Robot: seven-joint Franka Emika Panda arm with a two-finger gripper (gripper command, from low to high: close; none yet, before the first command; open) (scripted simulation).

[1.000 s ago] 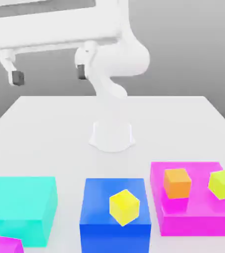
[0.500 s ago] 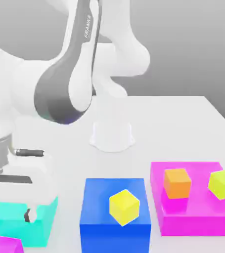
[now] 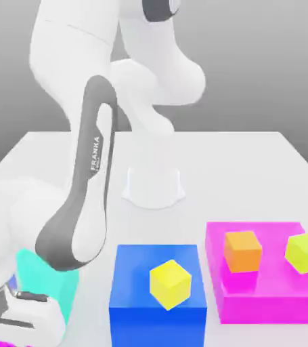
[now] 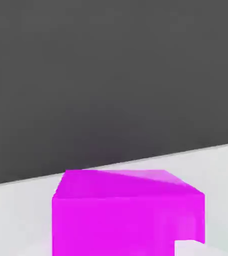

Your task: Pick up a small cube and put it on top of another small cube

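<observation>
1. The white Franka arm (image 3: 82, 203) leans way down toward the exterior view's lower left corner, with its hand low over the white table (image 3: 251, 169) right at the frame edge.
2. The gripper is not closed down as far as it goes. Whether it actually has hold of anything can't be told from these views.
3. The small magenta cube (image 4: 128, 212) sits on the table directly in front of the hand camera, very close up. In the exterior view only a sliver of magenta peeks out at the bottom left under the hand.
4. A cyan block (image 3: 38, 278) is mostly hidden behind the arm's forearm.
5. The small yellow cube (image 3: 170, 284) rests on top of a blue block (image 3: 133, 284) in the middle front, turned a bit askew.
6. On the exterior view's right, a big flat magenta block (image 3: 265, 301) carries an orange cube (image 3: 243, 251) and a lime yellow-green cube (image 3: 305, 252), set apart from each other.
</observation>
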